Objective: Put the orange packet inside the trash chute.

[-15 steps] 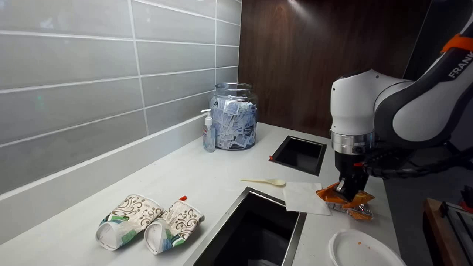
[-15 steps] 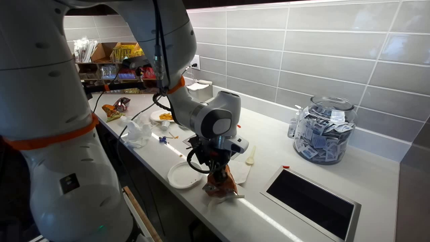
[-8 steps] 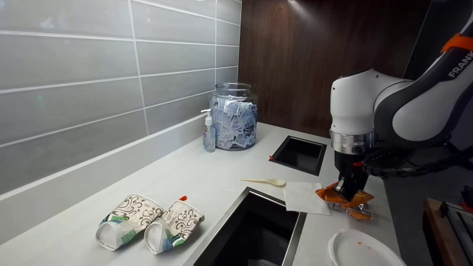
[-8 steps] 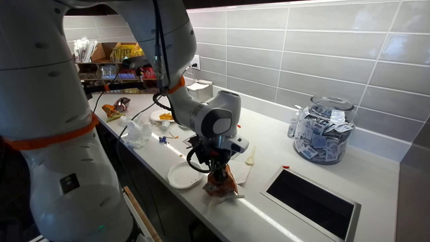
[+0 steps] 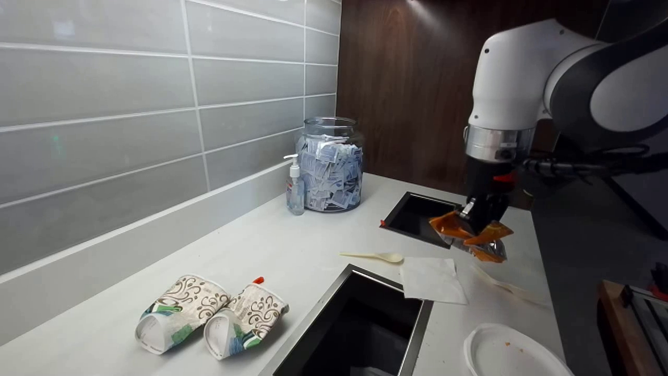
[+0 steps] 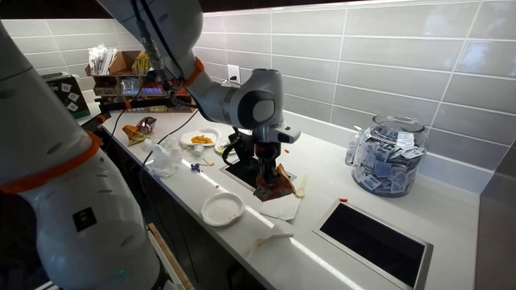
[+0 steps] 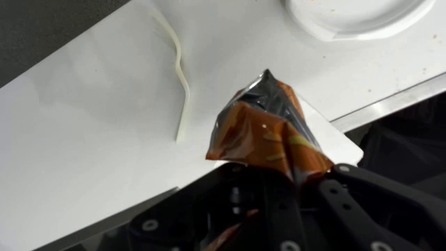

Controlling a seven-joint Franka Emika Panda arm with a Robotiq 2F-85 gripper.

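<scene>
The orange packet (image 5: 493, 233), crumpled with a silver inside, hangs above the counter in my gripper (image 5: 477, 222). The packet shows in an exterior view (image 6: 275, 190) and in the wrist view (image 7: 258, 137). My gripper (image 7: 287, 174) is shut on it; the fingertips are partly hidden by it. Two rectangular chute openings with metal rims are set in the counter; I cannot tell which is meant. One chute (image 5: 418, 334) lies beside the napkin. The other chute (image 5: 455, 227) lies near the jar, partly behind the packet, and also shows in an exterior view (image 6: 427, 257).
A white napkin (image 5: 433, 282) and bent plastic utensil (image 5: 509, 286) lie below the packet. A white plate (image 6: 221, 209), spoon (image 5: 386, 257), crushed cups (image 5: 250, 321), sanitizer bottle (image 5: 295, 190) and glass jar (image 5: 331, 172) stand around. Another orange packet (image 6: 133, 135) lies farther off.
My gripper has risen from the counter with the packet, shifting slightly left in an exterior view. The bent utensil under the packet is uncovered. In the half second before that, nothing moved visibly.
</scene>
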